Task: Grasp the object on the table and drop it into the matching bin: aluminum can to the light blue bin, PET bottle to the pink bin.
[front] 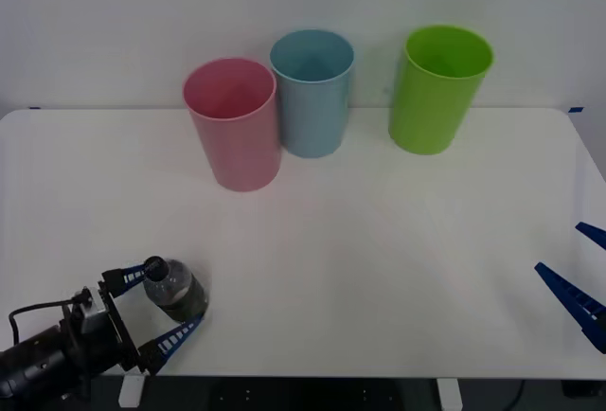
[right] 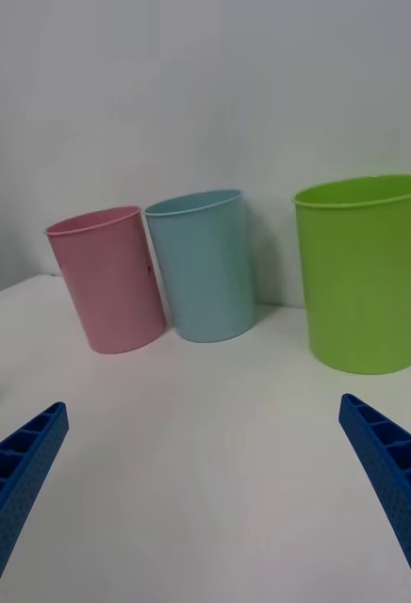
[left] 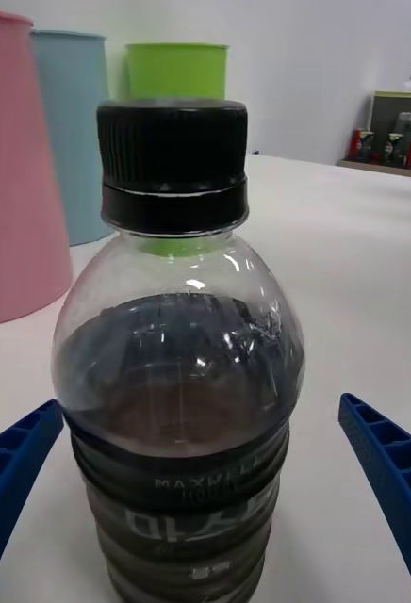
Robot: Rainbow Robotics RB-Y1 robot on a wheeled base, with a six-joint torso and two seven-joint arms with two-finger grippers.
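The white table carries the pink bin, light blue bin and lime green bin along its far edge. The PET bottle stands upright near the front left, between the spread fingers of the left gripper; the left wrist view shows gaps either side. The right gripper rests spread at the right edge.

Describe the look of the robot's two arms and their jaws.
The left gripper has two blue, ribbed, tapering fingers with a lattice pattern, mounted on a black arm with a small pale block and a thin black cable looping off it. The right gripper has the same blue ribbed, pointed fingers.
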